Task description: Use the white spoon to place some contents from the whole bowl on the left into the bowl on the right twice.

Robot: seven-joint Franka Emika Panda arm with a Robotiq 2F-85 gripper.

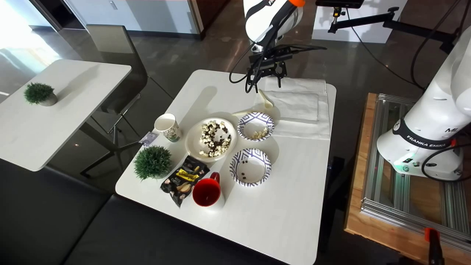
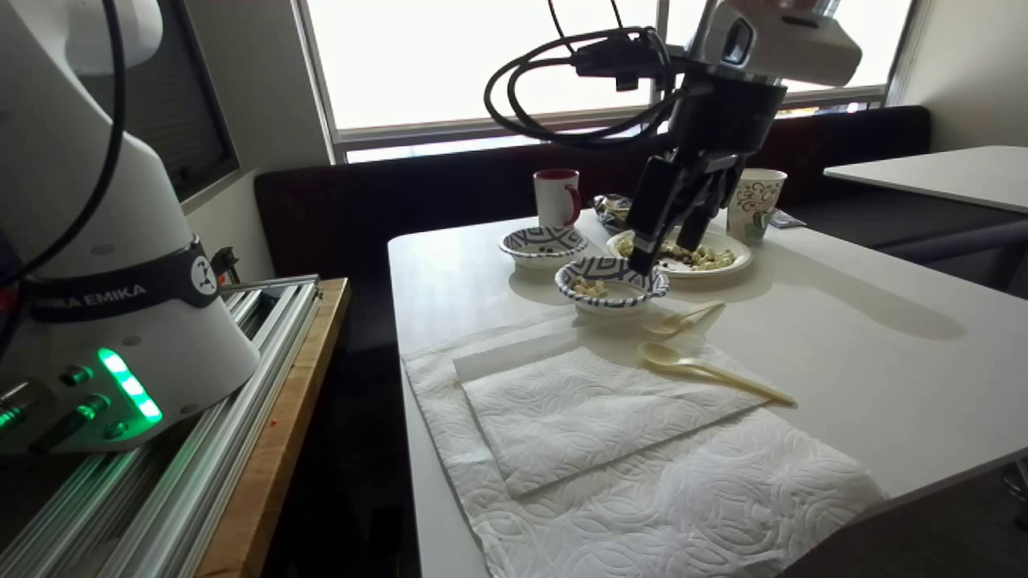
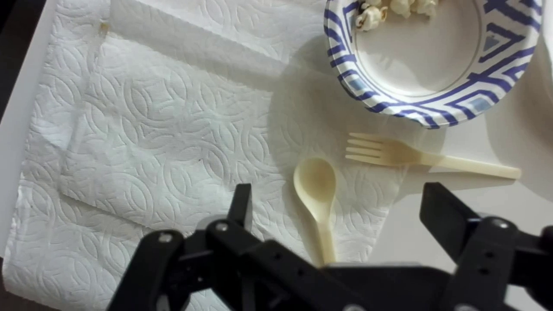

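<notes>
A white desk (image 1: 290, 206) has open surface between a bowl of dark bits (image 1: 255, 171) and the edge facing the robot base (image 1: 412, 151). A cream spoon (image 3: 321, 209) lies on layered paper towels (image 3: 173, 129), near their edge, just beside a fork (image 3: 402, 154) and near the popcorn bowl (image 3: 419, 60). In the wrist view its long axis runs nearly top to bottom, scoop end uppermost, handle toward the hand (image 3: 339, 201), whose fingers stand wide apart.

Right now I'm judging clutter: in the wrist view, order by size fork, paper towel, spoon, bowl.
Paper towel
Bowl, partly out of frame
Fork and spoon: unsure; the gripper hides the spoon's end
</notes>
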